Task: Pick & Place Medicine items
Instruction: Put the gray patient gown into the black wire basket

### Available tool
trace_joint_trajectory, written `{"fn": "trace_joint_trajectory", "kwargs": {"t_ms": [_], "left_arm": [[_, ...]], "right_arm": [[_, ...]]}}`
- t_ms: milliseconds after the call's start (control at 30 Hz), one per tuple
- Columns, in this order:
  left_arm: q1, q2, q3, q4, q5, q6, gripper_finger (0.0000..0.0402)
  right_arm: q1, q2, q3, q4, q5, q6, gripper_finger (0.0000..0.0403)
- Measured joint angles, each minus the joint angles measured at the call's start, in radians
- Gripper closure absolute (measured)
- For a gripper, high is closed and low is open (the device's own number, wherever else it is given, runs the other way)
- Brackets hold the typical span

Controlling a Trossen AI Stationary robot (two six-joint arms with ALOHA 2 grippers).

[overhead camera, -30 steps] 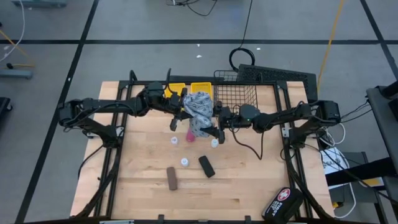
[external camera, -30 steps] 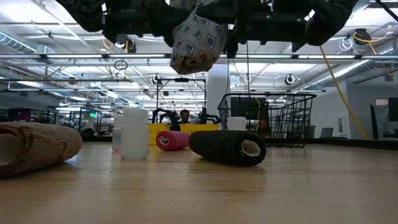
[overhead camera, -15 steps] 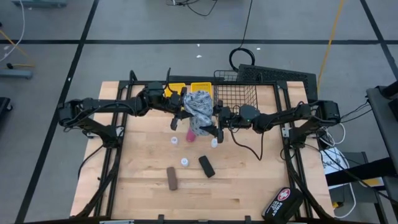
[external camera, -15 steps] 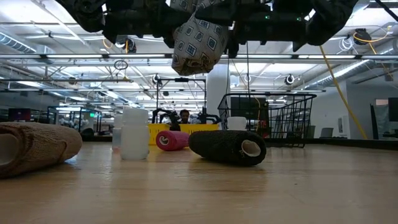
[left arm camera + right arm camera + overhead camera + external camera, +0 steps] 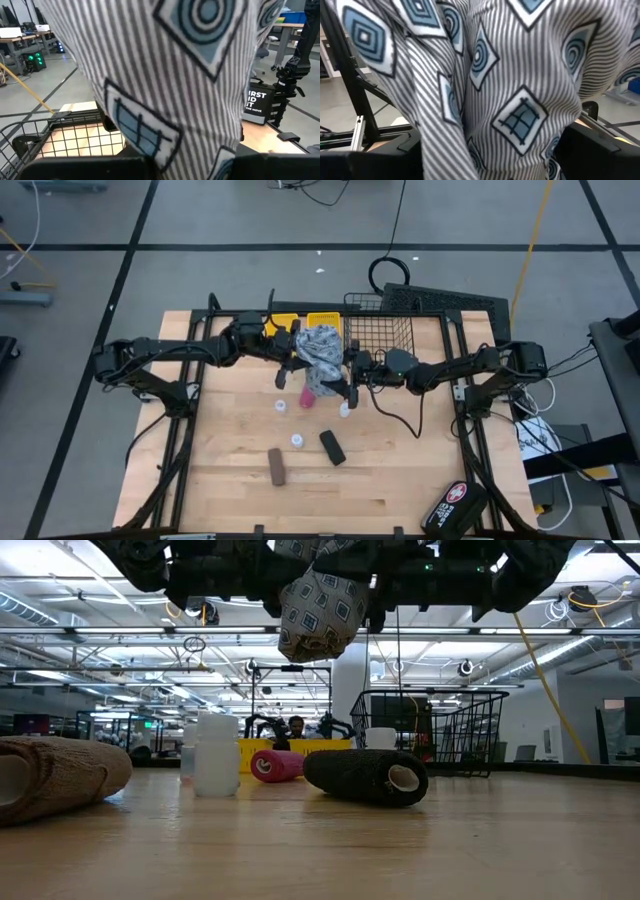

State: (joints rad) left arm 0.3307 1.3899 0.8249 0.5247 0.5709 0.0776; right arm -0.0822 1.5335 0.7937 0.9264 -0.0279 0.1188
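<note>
The blue-and-white patterned soft pouch (image 5: 320, 355) is hanging high above the desk (image 5: 400, 470), and the left gripper (image 5: 296, 358) is pinching it tight around its middle while its long side is drooping straight down. The right gripper (image 5: 346, 380) is waiting just beside the pouch with its jaws spread wide, holding nothing. The wire basket (image 5: 385, 332) is sitting just past the pouch on the right arm's side, so I think the pouch is going that way.
</note>
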Motion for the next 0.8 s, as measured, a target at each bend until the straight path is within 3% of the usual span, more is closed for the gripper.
{"fn": "trace_joint_trajectory", "kwargs": {"t_ms": [433,600,800], "left_arm": [[-0.007,0.000,0.000,0.000,0.000,-0.001,0.0335],[-0.023,0.000,0.000,-0.001,0.000,0.000,0.0335],[-0.030,0.000,0.000,-0.003,-0.001,-0.001,0.0334]], "right_arm": [[0.000,0.000,0.000,-0.002,0.000,0.024,0.0099],[0.000,0.000,0.000,-0.006,-0.003,0.032,0.0146],[0.000,-0.001,0.000,-0.015,-0.002,0.015,0.0234]]}}
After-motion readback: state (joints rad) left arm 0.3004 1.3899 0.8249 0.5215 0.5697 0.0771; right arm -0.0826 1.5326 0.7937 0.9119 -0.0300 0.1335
